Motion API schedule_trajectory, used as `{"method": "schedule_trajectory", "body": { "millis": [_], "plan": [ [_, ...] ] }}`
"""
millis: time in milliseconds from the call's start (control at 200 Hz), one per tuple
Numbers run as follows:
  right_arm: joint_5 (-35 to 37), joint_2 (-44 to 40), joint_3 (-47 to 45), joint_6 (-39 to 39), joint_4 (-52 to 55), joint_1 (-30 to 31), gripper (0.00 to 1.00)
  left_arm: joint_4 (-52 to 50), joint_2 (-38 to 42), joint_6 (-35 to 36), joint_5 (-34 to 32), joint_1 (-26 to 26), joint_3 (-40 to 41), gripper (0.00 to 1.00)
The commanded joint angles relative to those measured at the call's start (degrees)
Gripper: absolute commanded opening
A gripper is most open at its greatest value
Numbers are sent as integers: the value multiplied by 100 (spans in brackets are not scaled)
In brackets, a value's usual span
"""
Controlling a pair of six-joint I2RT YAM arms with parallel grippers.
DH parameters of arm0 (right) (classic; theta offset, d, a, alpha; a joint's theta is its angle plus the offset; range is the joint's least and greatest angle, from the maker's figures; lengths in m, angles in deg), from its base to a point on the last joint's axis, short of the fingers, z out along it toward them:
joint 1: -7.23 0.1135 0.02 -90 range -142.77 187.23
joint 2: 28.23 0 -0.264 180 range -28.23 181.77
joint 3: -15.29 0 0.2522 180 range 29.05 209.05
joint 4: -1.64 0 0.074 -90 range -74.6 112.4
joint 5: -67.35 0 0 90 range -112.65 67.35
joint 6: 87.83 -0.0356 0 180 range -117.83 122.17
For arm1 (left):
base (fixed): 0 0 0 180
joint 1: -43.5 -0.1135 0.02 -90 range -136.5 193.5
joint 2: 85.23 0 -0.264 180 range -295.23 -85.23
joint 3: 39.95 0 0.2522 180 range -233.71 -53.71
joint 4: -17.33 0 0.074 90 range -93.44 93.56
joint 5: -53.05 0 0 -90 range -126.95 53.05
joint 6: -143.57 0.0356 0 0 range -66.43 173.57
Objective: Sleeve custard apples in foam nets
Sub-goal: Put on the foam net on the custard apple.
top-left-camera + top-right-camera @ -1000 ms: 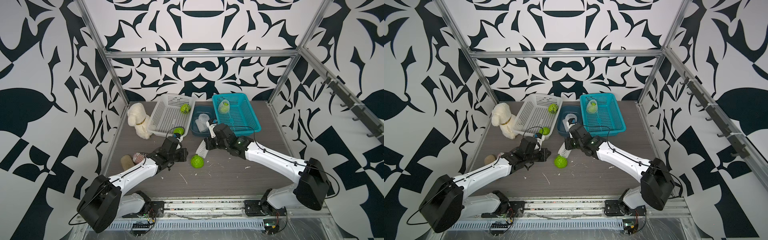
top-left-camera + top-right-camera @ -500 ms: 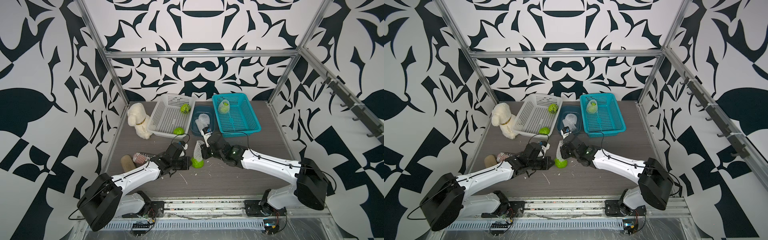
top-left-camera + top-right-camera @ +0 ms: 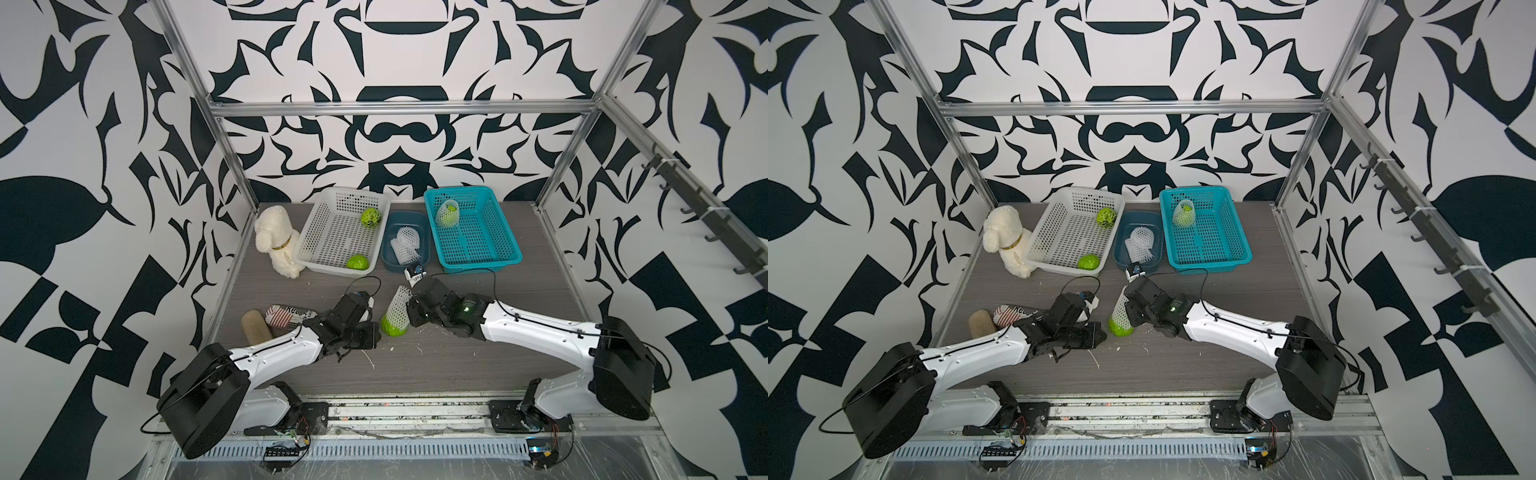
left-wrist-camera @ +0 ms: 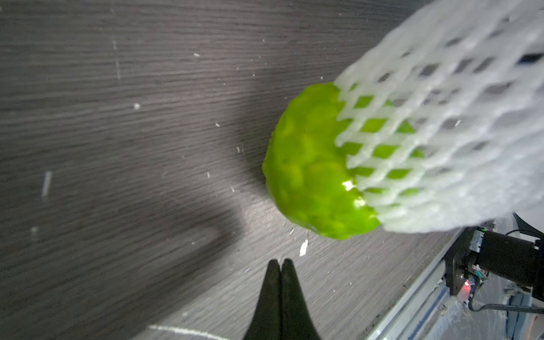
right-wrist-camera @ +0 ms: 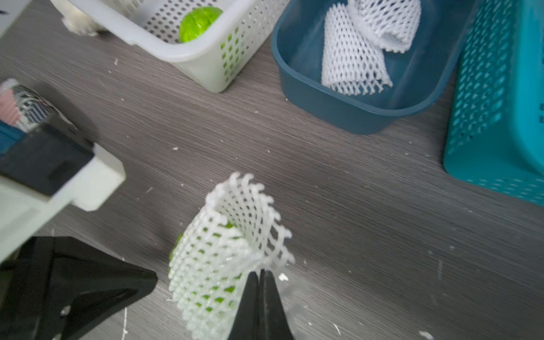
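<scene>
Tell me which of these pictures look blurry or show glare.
Left wrist view: the white foam mesh net is blurred, with small glare spots on the bright green bumpy custard apple. Right wrist view: that net is sharp, the left arm blurred. Both top views: sharp.

Both top views hang high at the front, looking steeply down on the counter, nearly identical. Left wrist camera's tight on the custard apple in its foam net; right wrist camera shares both, close, facing the blue tub.

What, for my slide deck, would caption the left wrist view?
Shut left gripper near a custard apple half-sleeved in a foam net on the table.
</scene>
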Motion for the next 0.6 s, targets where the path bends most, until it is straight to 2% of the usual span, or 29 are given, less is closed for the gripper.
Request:
{"method": "schedule_trajectory", "body": {
  "millis": [0,160,420,525,595],
  "plan": [
    [14,35,390,185,400,26,0,98,31,-60,-121,13,101,0],
    [-190,343,455,83,146,106,0,191,152,-236,-311,13,196,0],
    [-206,647,517,35,-51,201,0,-183,979,-447,-1184,-43,366,0],
    [-202,732,577,37,-190,224,0,-165,1202,-495,-1242,-159,379,1],
    [-480,833,646,31,-250,261,0,-158,1285,-518,-1247,-221,362,4]
  ]
}}
